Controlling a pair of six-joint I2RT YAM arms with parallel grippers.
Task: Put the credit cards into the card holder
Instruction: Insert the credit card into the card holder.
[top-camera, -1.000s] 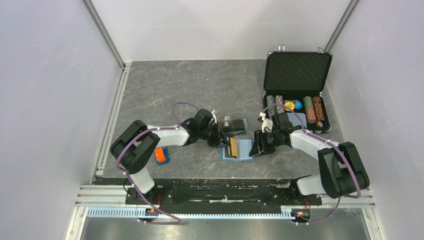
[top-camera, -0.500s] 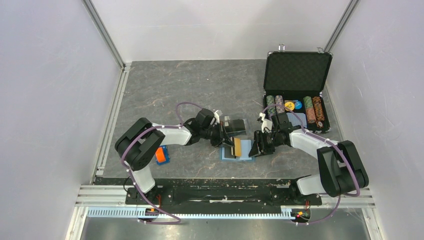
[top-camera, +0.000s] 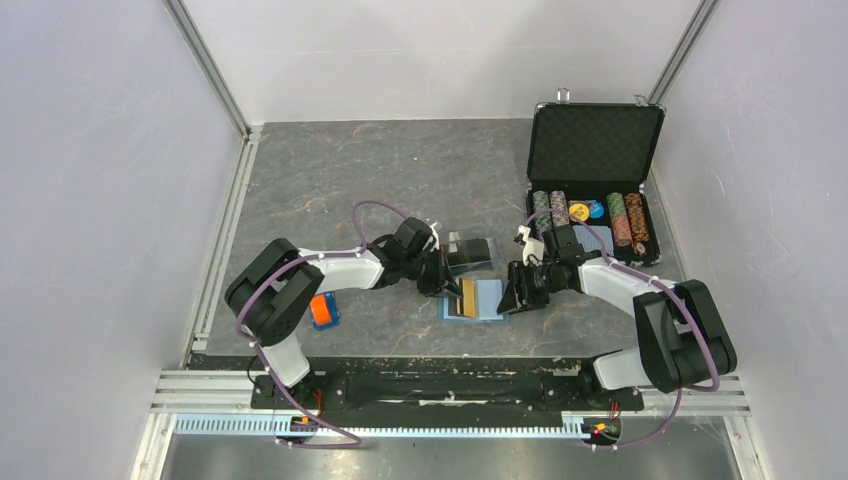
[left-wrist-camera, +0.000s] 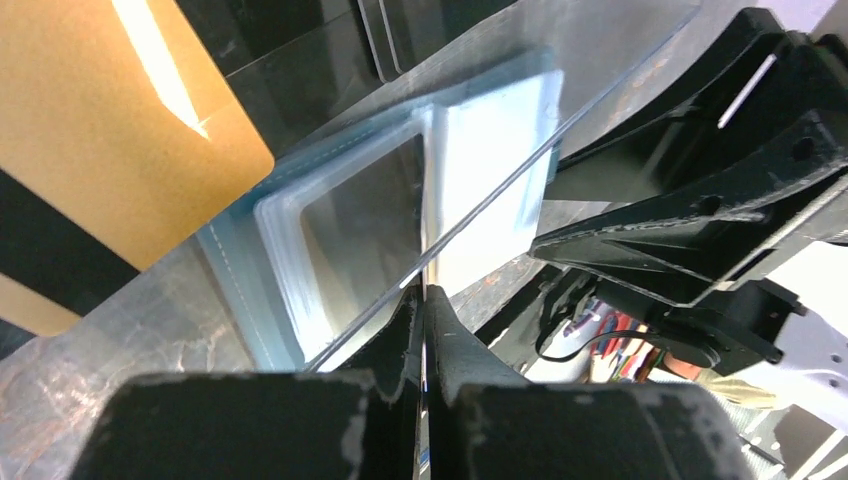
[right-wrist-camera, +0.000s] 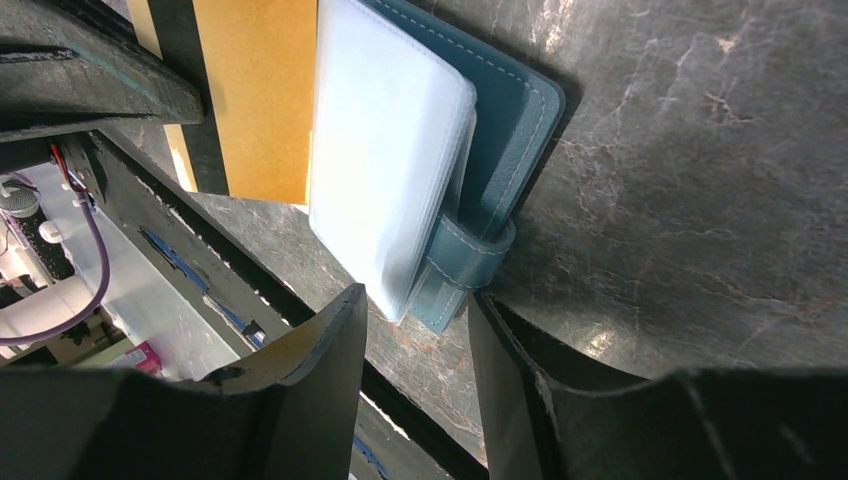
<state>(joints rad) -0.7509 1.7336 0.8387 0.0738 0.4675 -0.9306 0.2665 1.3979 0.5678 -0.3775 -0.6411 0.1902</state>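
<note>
Nearest, the orange-and-blue block (top-camera: 322, 311) sits on the worktop (top-camera: 400, 180). Just beyond it the teal card holder (top-camera: 490, 298) lies open and flat, with an orange credit card (top-camera: 467, 297) across its left half. The right tool (right-wrist-camera: 410, 310) stands half apart astride the snap tab (right-wrist-camera: 470, 262), clamping nothing visibly. The left tool (left-wrist-camera: 422, 300) is pinched tight on the edge of the orange credit card (left-wrist-camera: 520, 170) above the holder. Farther back lie the clear tray (top-camera: 468, 250), then the open chip case (top-camera: 595, 140).
</note>
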